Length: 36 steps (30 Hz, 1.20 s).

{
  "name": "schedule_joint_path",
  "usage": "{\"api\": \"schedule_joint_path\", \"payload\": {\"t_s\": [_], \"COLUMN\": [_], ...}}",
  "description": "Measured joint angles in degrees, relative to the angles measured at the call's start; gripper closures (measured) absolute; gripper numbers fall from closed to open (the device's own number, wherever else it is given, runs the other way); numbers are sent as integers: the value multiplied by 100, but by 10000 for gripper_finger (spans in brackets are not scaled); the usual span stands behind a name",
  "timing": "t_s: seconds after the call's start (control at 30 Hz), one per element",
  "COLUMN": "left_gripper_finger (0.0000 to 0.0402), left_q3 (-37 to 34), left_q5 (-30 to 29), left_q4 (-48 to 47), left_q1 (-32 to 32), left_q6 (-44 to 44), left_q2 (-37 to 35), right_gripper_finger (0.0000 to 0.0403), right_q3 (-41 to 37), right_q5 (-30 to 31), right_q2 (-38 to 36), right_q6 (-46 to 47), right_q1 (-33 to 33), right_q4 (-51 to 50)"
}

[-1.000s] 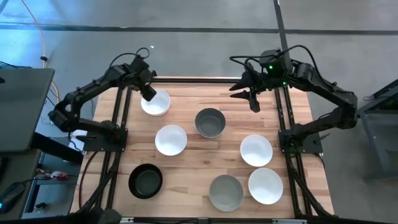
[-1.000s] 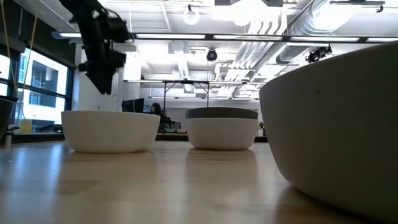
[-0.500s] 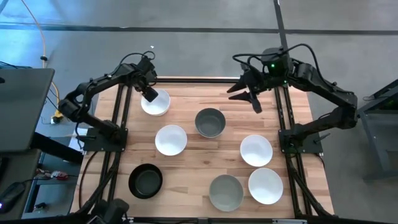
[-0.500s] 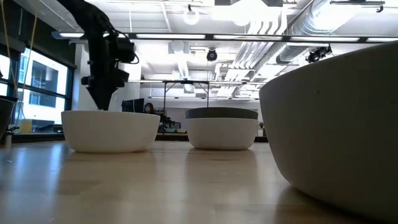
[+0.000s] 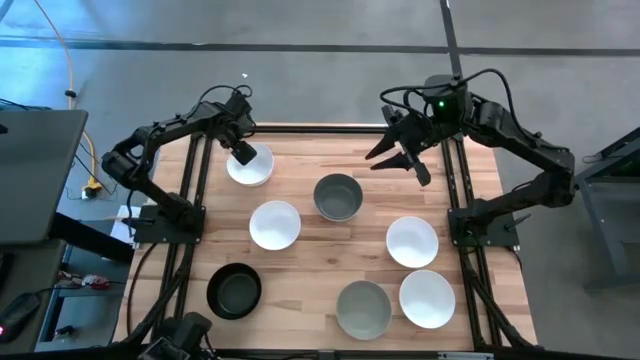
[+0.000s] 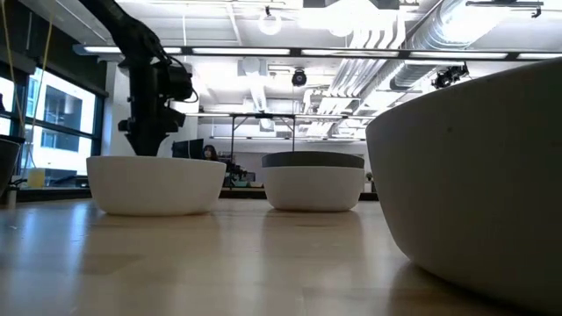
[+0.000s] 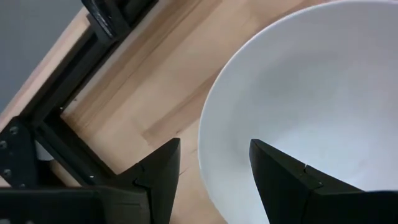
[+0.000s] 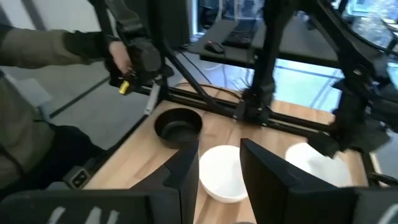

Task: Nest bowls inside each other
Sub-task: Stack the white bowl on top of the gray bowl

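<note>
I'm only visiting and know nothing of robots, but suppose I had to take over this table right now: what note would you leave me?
Left gripper: open, its fingers astride the rim of the far-left white bowl, nothing lifted.
Right gripper: open, empty, in the air over the table's far right.
Eight bowls show: five white, two grey, including the central grey bowl nested in a white one, and a black bowl near left.
Done: one grey bowl nested in a white one.
Left: stacking the rest.

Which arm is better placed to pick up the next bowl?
Left. Its tool is open astride the rim of the far-left white bowl; the right tool hangs open beyond the grey bowl.
</note>
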Motion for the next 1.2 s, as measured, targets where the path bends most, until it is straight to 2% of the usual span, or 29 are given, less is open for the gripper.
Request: {"api": "schedule_joint_path", "payload": {"t_s": [0.3, 0.7, 1.2], "left_gripper_finger": [223, 276, 288], "left_q3": [26, 28, 28], "left_q5": [-92, -170, -98], "left_q4": [-9, -35, -213], "left_q1": [-2, 0, -26], "left_q6": [-11, -262, -551], "left_q2": [313, 314, 314], "right_gripper_finger": [293, 293, 293], "right_q3": [0, 0, 0], "right_q5": [-8, -6, -6], "right_q2": [0, 0, 0], "right_q6": [20, -61, -104], "right_q1": [0, 0, 0], "right_q4": [-8, -111, -233]}}
